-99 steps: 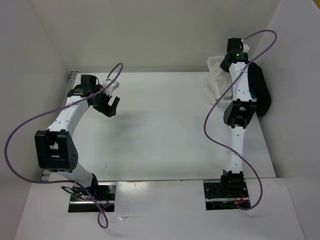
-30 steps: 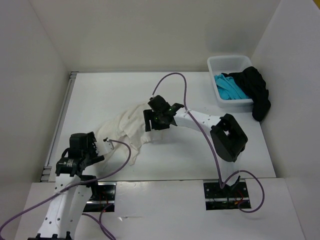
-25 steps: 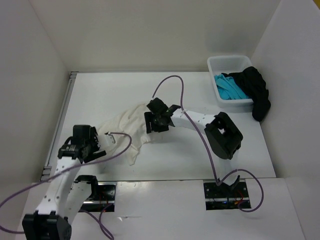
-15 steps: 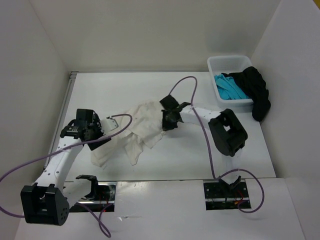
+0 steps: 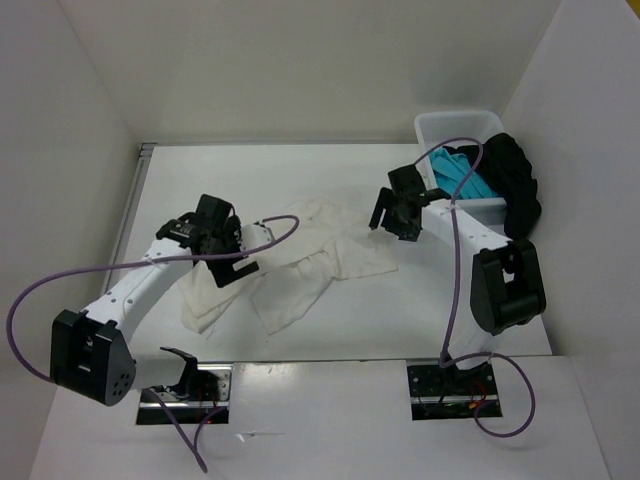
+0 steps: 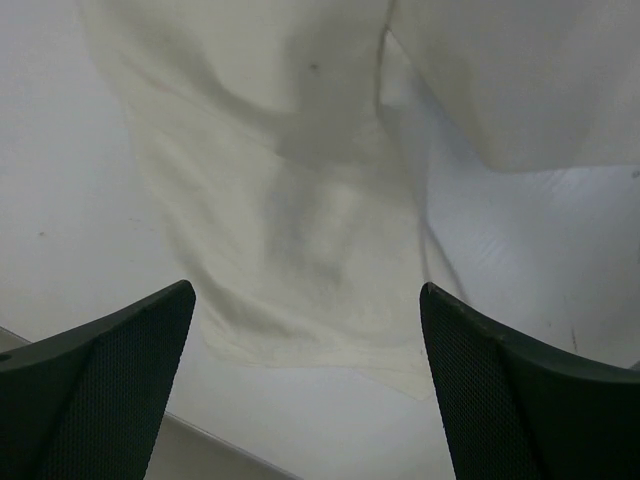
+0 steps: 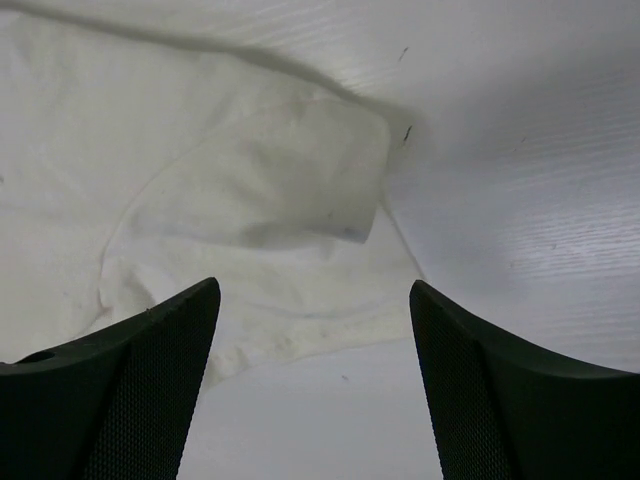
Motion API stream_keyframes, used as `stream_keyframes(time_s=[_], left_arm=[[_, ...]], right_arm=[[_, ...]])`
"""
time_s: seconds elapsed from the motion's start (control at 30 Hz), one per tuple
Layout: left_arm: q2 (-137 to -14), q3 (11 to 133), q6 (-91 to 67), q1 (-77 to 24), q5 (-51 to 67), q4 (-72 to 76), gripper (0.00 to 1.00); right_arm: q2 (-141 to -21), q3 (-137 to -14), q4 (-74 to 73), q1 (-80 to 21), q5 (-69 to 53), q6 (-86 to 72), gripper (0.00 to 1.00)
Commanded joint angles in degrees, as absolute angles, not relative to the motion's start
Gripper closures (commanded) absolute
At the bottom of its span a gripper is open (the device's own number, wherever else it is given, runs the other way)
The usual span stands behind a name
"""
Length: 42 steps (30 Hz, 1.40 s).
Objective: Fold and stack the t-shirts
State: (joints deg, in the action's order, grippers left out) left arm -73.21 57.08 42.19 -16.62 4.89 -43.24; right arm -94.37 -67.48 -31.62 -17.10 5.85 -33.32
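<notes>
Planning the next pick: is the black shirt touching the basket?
Touching. The top view shows the black shirt draped over the right rim of the basket, part of it hanging outside.

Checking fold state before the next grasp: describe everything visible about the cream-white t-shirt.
The cream-white t-shirt is thin, soft-looking cloth, lying unfolded and rumpled on the white table, left of centre. Its layers overlap in loose folds, with one corner flap turned over at its right side. The left gripper and right gripper hang over it with fingers open; neither holds it.
</notes>
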Motion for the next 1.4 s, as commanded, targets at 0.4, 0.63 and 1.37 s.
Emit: stream_keyframes(time_s=[0.4, 0.63, 1.37], left_arm=[[-72.60, 39.81, 41.15, -20.48, -19.94, -40.00, 0.05], [-75.49, 39.81, 39.29, -17.93, -13.83, -41.56, 0.20], [-82.35, 41.92, 39.38, -14.77, -12.39, -43.07, 0.59]], right_arm=[[-94.75, -61.53, -33.05, -20.57, 8.00, -37.18, 0.17], [-95.27, -60.38, -30.85, -20.57, 6.16, -37.18, 0.17], [-97.38, -59.85, -28.65, -19.42, 3.34, -35.60, 0.17]])
